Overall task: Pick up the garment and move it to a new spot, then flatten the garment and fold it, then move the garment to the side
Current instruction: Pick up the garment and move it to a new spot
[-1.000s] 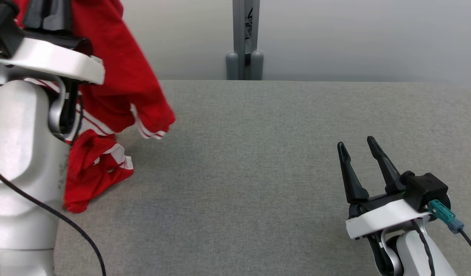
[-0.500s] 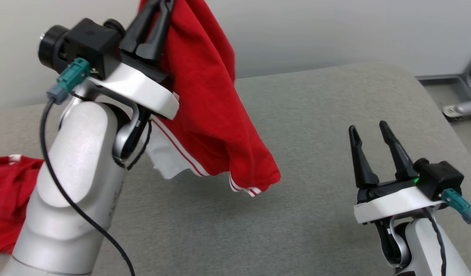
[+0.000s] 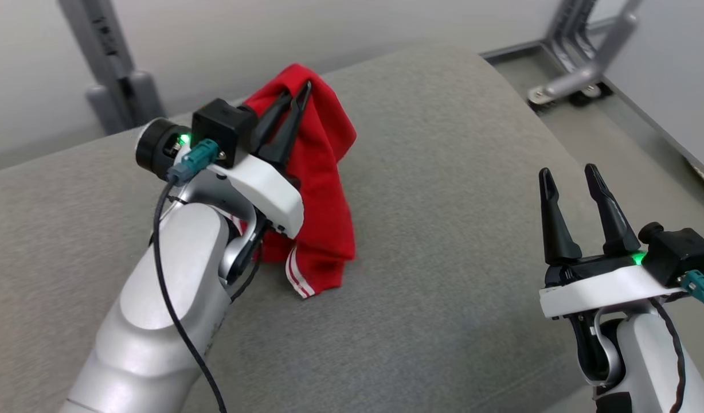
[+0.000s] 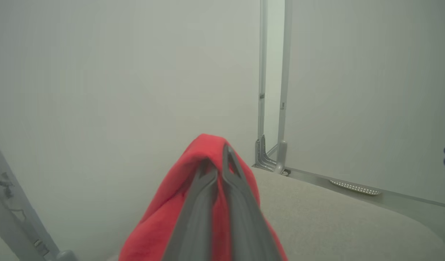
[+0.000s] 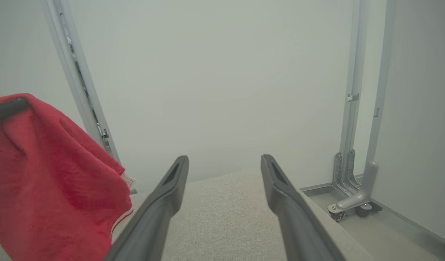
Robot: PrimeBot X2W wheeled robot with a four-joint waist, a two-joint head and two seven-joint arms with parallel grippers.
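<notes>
So my left gripper (image 3: 298, 90) is pinching the top of the red garment (image 3: 324, 195), which hangs down over the grey table (image 3: 455, 241), striped hem low near the surface. My right gripper (image 3: 567, 170) sits well apart, fingers spread, holding nothing.
</notes>
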